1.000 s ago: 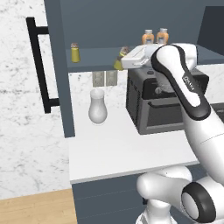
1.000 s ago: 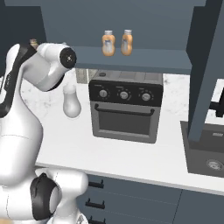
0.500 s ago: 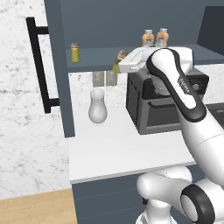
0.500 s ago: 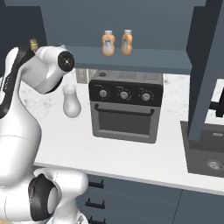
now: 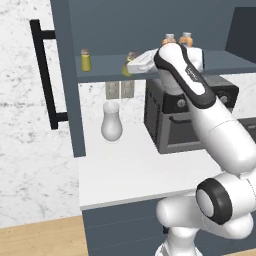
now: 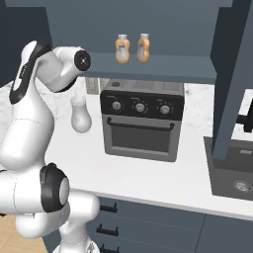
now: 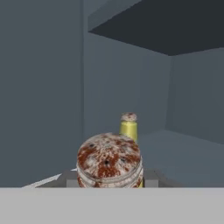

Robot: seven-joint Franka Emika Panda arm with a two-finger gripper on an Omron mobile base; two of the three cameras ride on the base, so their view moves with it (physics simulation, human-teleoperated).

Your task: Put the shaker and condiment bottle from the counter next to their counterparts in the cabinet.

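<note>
My gripper (image 5: 129,65) is shut on the shaker (image 5: 131,58) and holds it over the cabinet shelf (image 5: 105,67). In the hand view the held shaker (image 7: 109,161) fills the low centre, its speckled brown cap toward the camera, between the grey fingers (image 7: 69,178). Its counterpart, a yellow-green shaker (image 7: 128,127), stands upright farther in on the shelf; from the left base it is at the shelf's left end (image 5: 86,60). Two orange condiment bottles (image 6: 122,48) (image 6: 143,47) stand side by side on the shelf's right part. The white counter (image 5: 130,170) lies below.
A white vase (image 5: 111,122) stands on the counter under the shelf, left of a black toaster oven (image 6: 141,123). The cabinet door with its long black bar handle (image 5: 42,75) stands open at the left. A sink (image 6: 239,178) lies at the far right.
The hand has moved a little to the left along the shelf with the shaker in it, toward the other shaker. Nothing else has moved.
</note>
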